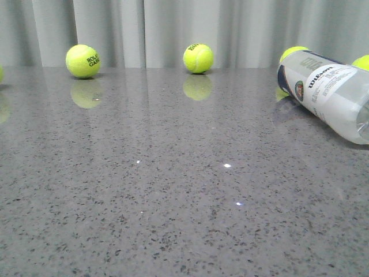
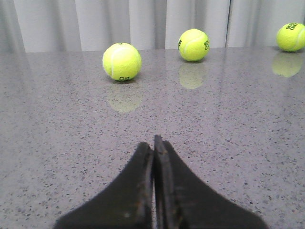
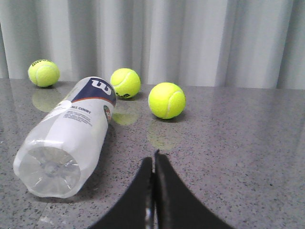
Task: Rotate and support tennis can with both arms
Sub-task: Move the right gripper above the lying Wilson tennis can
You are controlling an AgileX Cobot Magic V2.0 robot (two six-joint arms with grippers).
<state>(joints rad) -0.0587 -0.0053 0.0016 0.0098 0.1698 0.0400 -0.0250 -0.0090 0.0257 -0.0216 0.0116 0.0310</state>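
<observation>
The tennis can [image 1: 328, 92] lies on its side at the right edge of the front view, a clear cylinder with a white Wilson label and a navy band. In the right wrist view the can [image 3: 71, 136] lies with its clear bottom end towards the camera, apart from my right gripper [image 3: 153, 160], which is shut and empty just above the table. My left gripper [image 2: 153, 143] is shut and empty over bare table; the can is out of its view. Neither arm shows in the front view.
Yellow-green tennis balls lie on the grey speckled table [image 1: 173, 190]: two on the left [image 1: 83, 60], one middle back [image 1: 198, 57], two behind the can [image 1: 293, 53]. Three balls show in the left wrist view [image 2: 122, 61] and three in the right wrist view [image 3: 167, 100]. A grey curtain hangs behind.
</observation>
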